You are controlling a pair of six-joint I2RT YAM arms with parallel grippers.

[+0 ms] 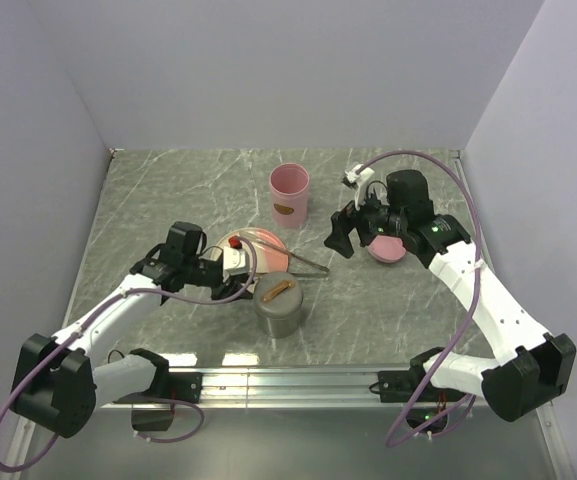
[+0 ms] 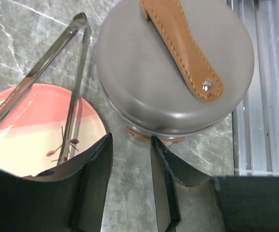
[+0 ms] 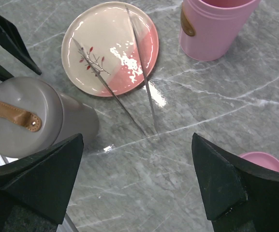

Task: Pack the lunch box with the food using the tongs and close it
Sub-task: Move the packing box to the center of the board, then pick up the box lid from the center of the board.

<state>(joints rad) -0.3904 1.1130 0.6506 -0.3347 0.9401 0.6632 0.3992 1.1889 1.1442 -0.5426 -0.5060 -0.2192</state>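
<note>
The lunch box (image 1: pixel 279 308) is a grey round tin, its lid on with a brown strap across the top (image 2: pixel 144 82) (image 3: pixel 18 140). The silver tongs (image 1: pixel 306 263) (image 2: pixel 76 82) (image 3: pixel 142 72) lie loose across the pink-and-cream plate (image 1: pixel 268 258) (image 3: pixel 105 43), joined end on the marble. The food is out of view; the plate shows only its painted twig. My left gripper (image 1: pixel 236 272) (image 2: pixel 130 140) hovers beside the tin, jaws partly open with bare marble between. My right gripper (image 1: pixel 340 238) (image 3: pixel 137 140) hangs wide open above the marble, right of the tongs.
A pink cup (image 1: pixel 290 195) (image 3: pixel 212 29) stands behind the plate. A pink bowl (image 1: pixel 388 252) (image 3: pixel 267 162) sits under the right arm. The metal rail (image 1: pixel 288 380) runs along the near edge, close to the tin. Grey walls close in three sides.
</note>
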